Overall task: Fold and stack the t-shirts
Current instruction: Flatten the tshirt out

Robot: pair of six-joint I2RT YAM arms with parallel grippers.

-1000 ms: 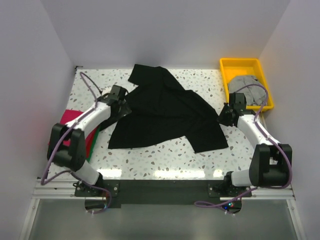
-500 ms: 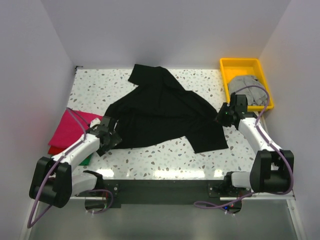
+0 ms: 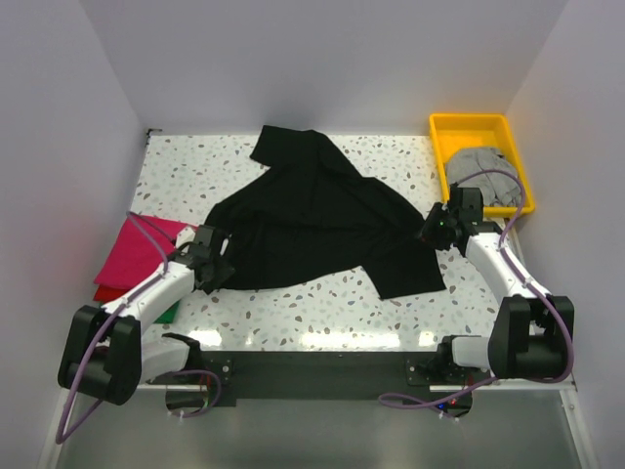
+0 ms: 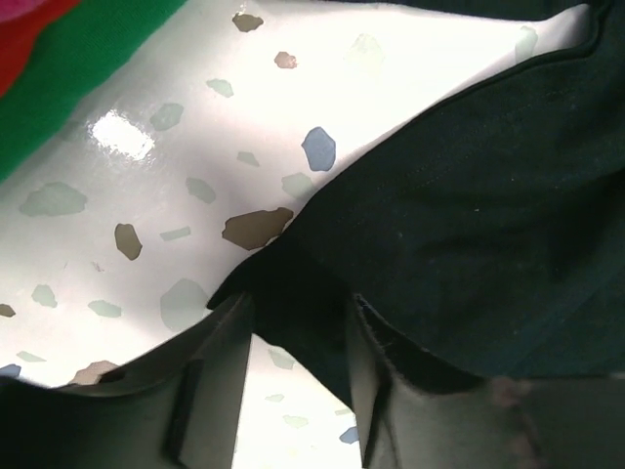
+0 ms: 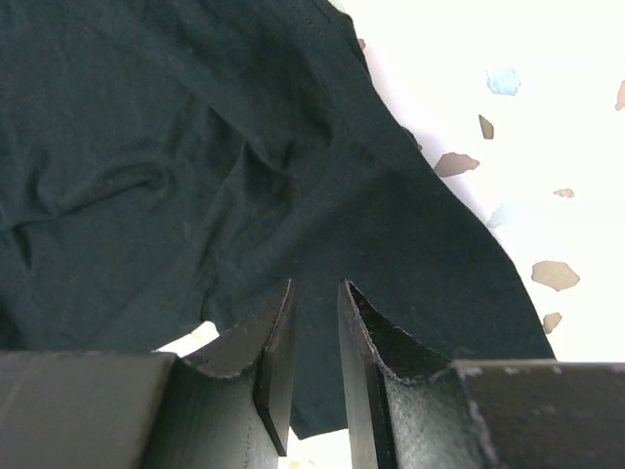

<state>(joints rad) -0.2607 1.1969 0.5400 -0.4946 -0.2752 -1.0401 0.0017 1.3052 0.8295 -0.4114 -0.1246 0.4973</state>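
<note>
A black t-shirt (image 3: pixel 322 220) lies spread and rumpled across the middle of the table. My left gripper (image 3: pixel 217 260) is at its near-left corner. In the left wrist view that black corner (image 4: pixel 293 283) lies between the tips of the left gripper (image 4: pixel 298 303), which is open with table showing in the gap. My right gripper (image 3: pixel 437 228) sits at the shirt's right edge. In the right wrist view the right gripper (image 5: pixel 317 285) stands narrowly open just above the black cloth (image 5: pixel 195 147). Magenta (image 3: pixel 137 249), red (image 4: pixel 20 49) and green (image 4: pixel 88 68) t-shirts are stacked at the left. A grey t-shirt (image 3: pixel 479 164) lies in the tray.
The yellow tray (image 3: pixel 469 125) stands at the far right corner of the table. White walls close in the table on the left, back and right. The stack of shirts reaches the table's left edge (image 3: pixel 98 293).
My left arm swung from the shirt's far-left edge to its near-left corner, and its jaws narrowed around the cloth. The right gripper rose slightly and its jaws parted a little.
</note>
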